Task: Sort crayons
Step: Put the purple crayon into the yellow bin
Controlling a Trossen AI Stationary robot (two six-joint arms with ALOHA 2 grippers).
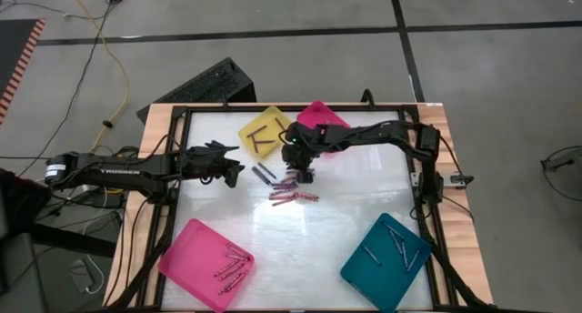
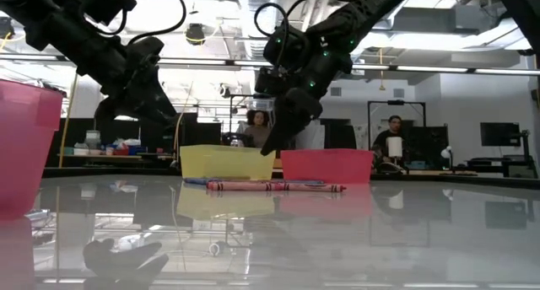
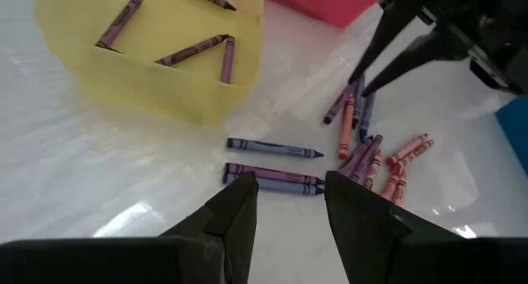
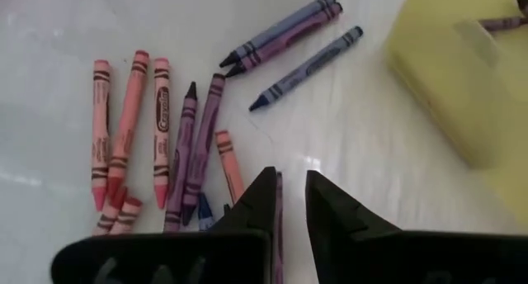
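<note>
Right gripper is reaching down from the table's far right over the loose pile of thin wax crayons at mid-table, fingers narrowly apart astride a purple crayon; whether it is gripping, I cannot tell. Left gripper is hovering low beside the pile, arm stretching in level from the left, fingers parted and empty; the square yellow plastic tray is sitting just behind.

A robotics lab – ceiling lights, monitors on desks, seated people behind – cables across the floor.
</note>
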